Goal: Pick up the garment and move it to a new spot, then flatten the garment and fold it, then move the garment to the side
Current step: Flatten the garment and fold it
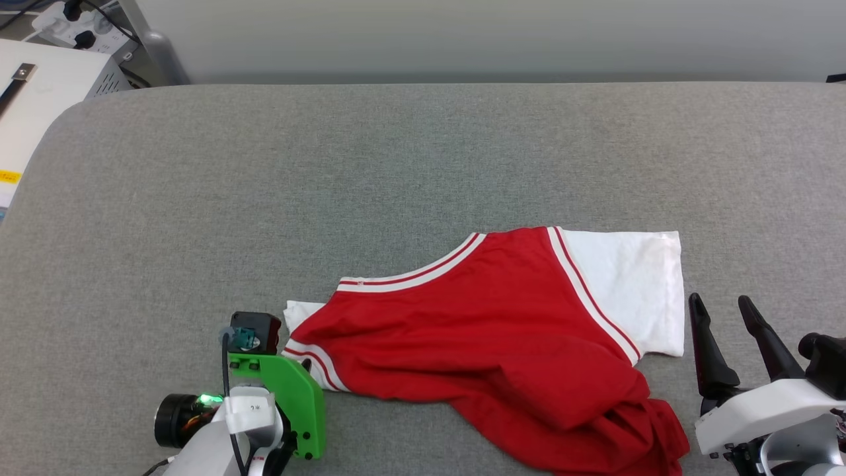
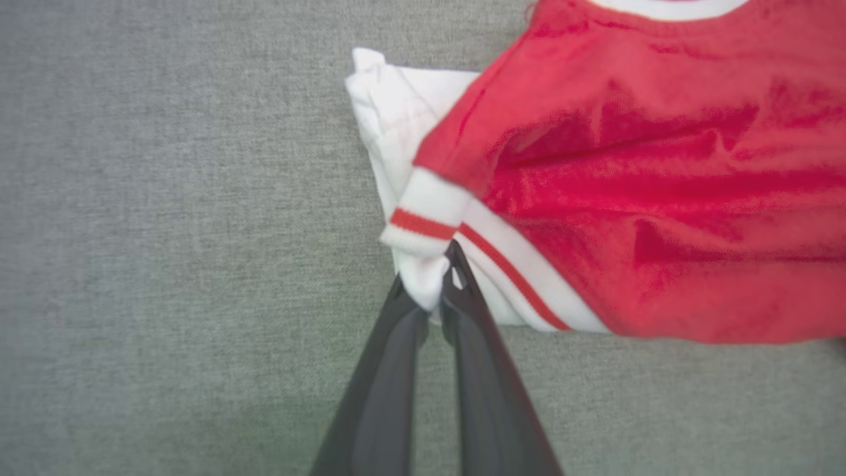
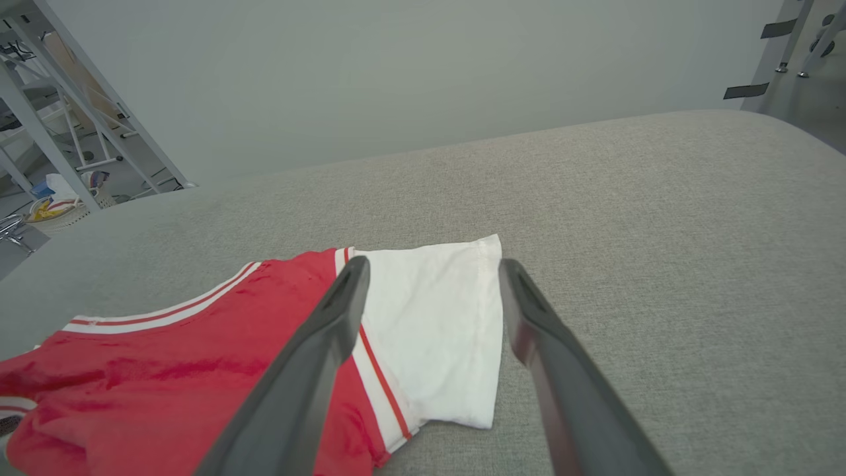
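Note:
The garment (image 1: 496, 330) lies crumpled on the grey padded table (image 1: 423, 152), red body in the middle, one white sleeve (image 1: 634, 291) spread flat to the right, and a red bunch at the front edge. In the left wrist view my left gripper (image 2: 426, 277) is shut on the white cloth of the other sleeve (image 2: 396, 112), just below its red-striped cuff (image 2: 423, 221). The green mount of my left wrist (image 1: 291, 390) stands over that sleeve end. My right gripper (image 1: 720, 304) hangs open just right of the flat sleeve, with nothing in it; its fingers (image 3: 317, 344) frame that sleeve (image 3: 436, 330).
A white cabinet (image 1: 39, 92) and a power strip (image 1: 73, 20) stand beyond the table's rounded far-left corner. Metal frames (image 3: 39, 132) and a basket (image 3: 56, 211) sit in the background. Bare grey cloth stretches behind and left of the garment.

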Tool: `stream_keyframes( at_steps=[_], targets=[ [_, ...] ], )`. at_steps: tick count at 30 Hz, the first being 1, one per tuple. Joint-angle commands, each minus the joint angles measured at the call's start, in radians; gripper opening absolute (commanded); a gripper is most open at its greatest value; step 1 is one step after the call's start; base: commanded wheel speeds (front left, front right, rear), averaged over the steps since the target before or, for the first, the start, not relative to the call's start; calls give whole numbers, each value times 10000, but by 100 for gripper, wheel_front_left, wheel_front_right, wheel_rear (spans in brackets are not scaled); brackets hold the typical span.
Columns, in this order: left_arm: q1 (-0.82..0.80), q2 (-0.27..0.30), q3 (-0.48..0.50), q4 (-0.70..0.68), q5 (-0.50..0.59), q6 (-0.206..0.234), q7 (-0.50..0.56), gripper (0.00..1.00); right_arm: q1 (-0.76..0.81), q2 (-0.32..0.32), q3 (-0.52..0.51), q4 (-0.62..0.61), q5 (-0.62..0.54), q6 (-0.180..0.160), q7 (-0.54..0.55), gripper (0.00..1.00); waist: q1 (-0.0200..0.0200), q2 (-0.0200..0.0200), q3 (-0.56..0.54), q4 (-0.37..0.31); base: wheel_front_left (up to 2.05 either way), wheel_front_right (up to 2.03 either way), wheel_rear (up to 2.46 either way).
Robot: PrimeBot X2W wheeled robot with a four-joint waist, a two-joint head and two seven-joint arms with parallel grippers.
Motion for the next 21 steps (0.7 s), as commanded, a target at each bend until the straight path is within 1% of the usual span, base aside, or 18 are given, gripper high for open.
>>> stream_keyframes(
  at_steps=[1,6,12,18,19,21],
  targets=[
    [96,-150,47,211,-99,-86,-235,100,-98,-13,10,-37,-50,-4,57,100,-1,0,-41,-29,0,0,0],
    [62,-452,147,639,-56,-103,-1275,100,-22,-13,-53,-92,-73,-4,168,100,-1,0,-264,-13,0,0,0],
    [131,-625,367,778,226,12,-3026,100,96,-13,-41,-34,-86,-4,318,100,-1,0,-686,38,0,0,0],
    [317,-689,521,621,528,25,-4820,100,295,-13,-28,26,-80,-4,518,100,-1,0,-1116,89,0,0,0],
    [423,-734,549,378,650,34,-5541,100,395,-13,-141,141,-69,-4,726,100,-1,0,-1243,115,0,0,0],
    [503,-754,575,182,700,64,-5819,100,434,-21,-282,279,-38,-4,901,100,-1,0,-1290,129,0,0,0]
  ],
)
